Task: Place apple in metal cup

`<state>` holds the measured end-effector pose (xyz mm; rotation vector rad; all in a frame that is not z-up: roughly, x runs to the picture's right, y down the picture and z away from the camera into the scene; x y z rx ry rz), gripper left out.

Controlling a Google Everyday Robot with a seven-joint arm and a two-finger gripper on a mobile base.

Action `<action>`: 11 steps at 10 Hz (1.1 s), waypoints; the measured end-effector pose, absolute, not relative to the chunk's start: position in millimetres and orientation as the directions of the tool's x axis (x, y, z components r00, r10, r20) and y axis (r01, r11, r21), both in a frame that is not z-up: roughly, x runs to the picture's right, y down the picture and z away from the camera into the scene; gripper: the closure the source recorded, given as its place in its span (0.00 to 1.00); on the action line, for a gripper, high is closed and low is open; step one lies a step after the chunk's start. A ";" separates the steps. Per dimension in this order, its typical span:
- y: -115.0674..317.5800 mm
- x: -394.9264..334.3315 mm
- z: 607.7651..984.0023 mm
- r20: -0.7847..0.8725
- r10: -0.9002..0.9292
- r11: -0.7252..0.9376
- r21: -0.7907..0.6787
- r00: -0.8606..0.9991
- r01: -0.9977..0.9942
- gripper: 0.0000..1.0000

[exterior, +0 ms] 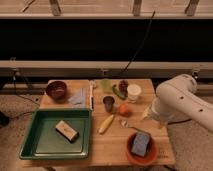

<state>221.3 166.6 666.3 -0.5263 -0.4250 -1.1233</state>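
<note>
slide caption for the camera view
The gripper hangs right of the apple, which sits beside the metal cup on the table.
</note>
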 end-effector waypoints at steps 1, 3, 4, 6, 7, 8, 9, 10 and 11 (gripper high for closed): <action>166.7 221.4 666.3 0.569 -0.731 0.335 -0.182 0.376 0.925 0.44; 166.6 221.3 666.3 0.569 -0.731 0.335 -0.182 0.376 0.925 0.44; 166.4 221.2 667.2 0.569 -0.732 0.333 -0.182 0.375 0.925 0.44; 164.9 212.5 680.8 0.578 -0.741 0.298 -0.171 0.341 0.939 0.44; 164.4 200.0 698.0 0.588 -0.748 0.269 -0.158 0.309 0.950 0.44; 165.6 184.9 718.1 0.599 -0.752 0.239 -0.143 0.276 0.960 0.44; 166.5 176.0 732.4 0.606 -0.752 0.224 -0.133 0.258 0.966 0.44; 162.5 167.4 754.8 0.610 -0.757 0.203 -0.122 0.235 0.971 0.44; 155.1 160.7 769.4 0.610 -0.762 0.191 -0.112 0.219 0.975 0.46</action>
